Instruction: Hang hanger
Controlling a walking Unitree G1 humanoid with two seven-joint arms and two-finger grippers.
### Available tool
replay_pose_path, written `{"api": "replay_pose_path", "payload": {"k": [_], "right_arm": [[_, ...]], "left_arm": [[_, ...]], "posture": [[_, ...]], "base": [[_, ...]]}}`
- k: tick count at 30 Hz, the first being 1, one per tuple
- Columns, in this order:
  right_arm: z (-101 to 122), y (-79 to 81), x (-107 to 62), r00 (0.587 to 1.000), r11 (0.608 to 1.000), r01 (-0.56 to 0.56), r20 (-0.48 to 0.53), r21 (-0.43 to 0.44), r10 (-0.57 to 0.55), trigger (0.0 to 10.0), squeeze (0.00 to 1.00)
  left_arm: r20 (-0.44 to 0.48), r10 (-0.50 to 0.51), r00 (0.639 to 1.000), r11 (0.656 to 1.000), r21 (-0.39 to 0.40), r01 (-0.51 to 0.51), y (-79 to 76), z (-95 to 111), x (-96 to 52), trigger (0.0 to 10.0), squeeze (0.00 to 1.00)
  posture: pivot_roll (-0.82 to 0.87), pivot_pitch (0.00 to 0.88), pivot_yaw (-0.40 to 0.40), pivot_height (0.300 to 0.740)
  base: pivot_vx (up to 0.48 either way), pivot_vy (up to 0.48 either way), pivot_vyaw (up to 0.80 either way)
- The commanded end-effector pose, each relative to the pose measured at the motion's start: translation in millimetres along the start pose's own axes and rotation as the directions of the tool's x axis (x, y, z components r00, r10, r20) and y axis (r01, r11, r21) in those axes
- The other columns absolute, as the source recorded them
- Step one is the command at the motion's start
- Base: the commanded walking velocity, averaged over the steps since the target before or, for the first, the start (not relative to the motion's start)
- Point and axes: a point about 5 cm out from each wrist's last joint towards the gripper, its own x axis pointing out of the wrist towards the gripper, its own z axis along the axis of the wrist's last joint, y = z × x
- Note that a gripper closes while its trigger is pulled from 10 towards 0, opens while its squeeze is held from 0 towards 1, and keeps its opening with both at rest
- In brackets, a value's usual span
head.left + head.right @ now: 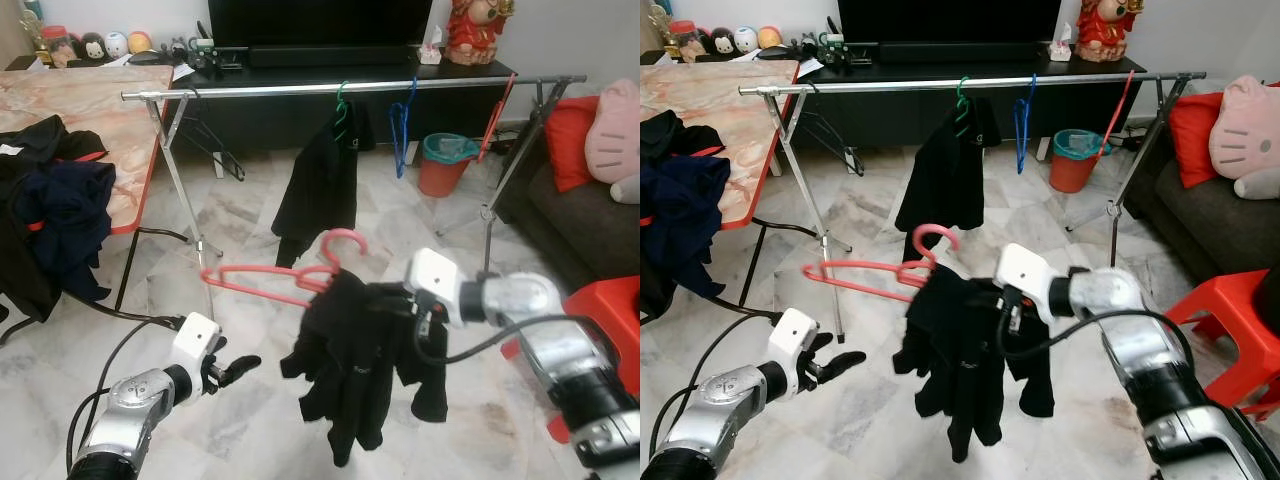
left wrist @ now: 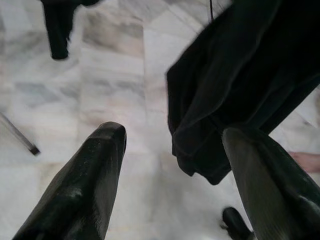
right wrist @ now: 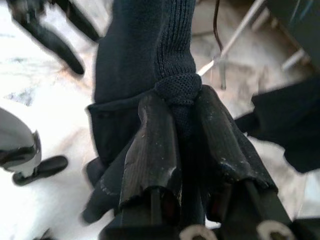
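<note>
One long silver clothes rail (image 1: 350, 88) spans the room, carrying a black garment on a green hanger (image 1: 341, 104), a blue hanger (image 1: 401, 128) and a red one (image 1: 497, 118). Below it, a black sweater (image 1: 355, 355) dangles on a pink hanger (image 1: 285, 279), above the marble floor (image 1: 240, 420). The right gripper (image 3: 182, 125) has its fingers clamped on the knit. The left gripper (image 2: 172, 165) hovers low nearby, fingers (image 2: 87, 175) apart.

A pink hanger (image 1: 285, 275), tilted, carries a bunched black garment (image 1: 355, 355) in mid-air before the metal rail (image 1: 350, 88).
</note>
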Motion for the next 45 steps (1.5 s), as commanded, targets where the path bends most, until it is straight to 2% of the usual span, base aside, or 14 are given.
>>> {"api": "replay_pose_path", "payload": {"k": [1,6,14,17,20,23,34,36,43,44,45], "right_arm": [[13,-5.4,1.0,0.999,0.999,-0.012,0.044,-0.036,0.014,0.0,0.0],[21,-6.2,5.1,0.996,0.998,-0.039,0.076,-0.046,0.042,0.0,0.0],[33,0.9,20.7,0.986,0.992,-0.103,0.124,-0.068,0.111,0.0,0.0],[34,0.9,22.6,0.985,0.992,-0.107,0.129,-0.069,0.116,0.0,0.0],[36,1.9,26.4,0.983,0.99,-0.117,0.136,-0.073,0.127,0.0,0.0],[37,1.8,27.7,0.982,0.99,-0.12,0.136,-0.076,0.13,0.0,0.0],[41,1.6,27.9,0.98,0.987,-0.131,0.142,-0.09,0.143,0.0,0.0],[42,1.3,27.3,0.979,0.987,-0.131,0.142,-0.094,0.144,0.0,0.0],[42,1.3,27.4,0.979,0.986,-0.137,0.142,-0.097,0.15,0.0,0.0],[42,1.2,27.4,0.979,0.986,-0.138,0.141,-0.097,0.15,0.0,0.0],[42,1.2,27.4,0.979,0.986,-0.138,0.141,-0.097,0.15,0.0,0.0]], "left_arm": [[-0.003,-0.003,1.0,1.0,-0.004,0.003,-1.1,-6,-0.3,10.0,0.0],[0.046,0.041,0.998,0.999,-0.023,-0.04,0.4,-7,0.8,10.0,0.0],[0.078,-0.006,0.997,0.999,-0.051,0.01,-7.7,-10,7.4,10.0,0.0],[0.076,-0.022,0.997,0.999,-0.037,0.025,-8.6,-9,8.6,10.0,0.0],[0.025,-0.042,0.999,0.999,0.026,0.041,-9.5,-14,7.8,10.0,0.0],[0.014,-0.049,0.999,0.998,0.047,0.048,-9.5,-15,7.1,10.0,0.0],[-0.026,0.042,0.999,0.996,0.075,-0.039,-5.1,-21,10.4,10.0,0.0],[-0.017,0.089,0.996,0.995,0.051,-0.088,-3.4,-21,12.2,10.0,0.0],[-0.021,0.108,0.994,0.994,0.017,-0.108,-4.7,-25,14.4,10.0,0.0],[-0.021,0.11,0.994,0.994,0.016,-0.11,-5.0,-25,14.7,1.6,0.0],[-0.021,0.11,0.994,0.994,0.016,-0.11,-5.0,-25,14.7,1.6,0.0]], "posture": [[-0.09,0.0,-0.074,0.74],[-0.09,0.0,-0.084,0.74],[-0.09,0.0,-0.091,0.74],[-0.09,0.0,-0.095,0.74],[-0.08,0.0,-0.099,0.74],[-0.08,0.0,-0.1,0.74],[-0.08,0.0,-0.104,0.74],[-0.08,0.0,-0.106,0.74],[-0.09,0.0,-0.106,0.74],[-0.09,0.0,-0.108,0.74],[-0.09,0.0,-0.108,0.74]], "base": [[0.0,0.0,0.0],[0.0,0.0,0.0],[0.0,0.0,0.0],[0.0,0.0,0.0],[0.0,0.0,0.0],[0.0,0.0,0.0],[0.0,0.0,0.0],[0.0,0.0,0.0],[0.0,0.0,0.0],[0.0,0.0,0.0],[0.0,0.0,0.0]]}}
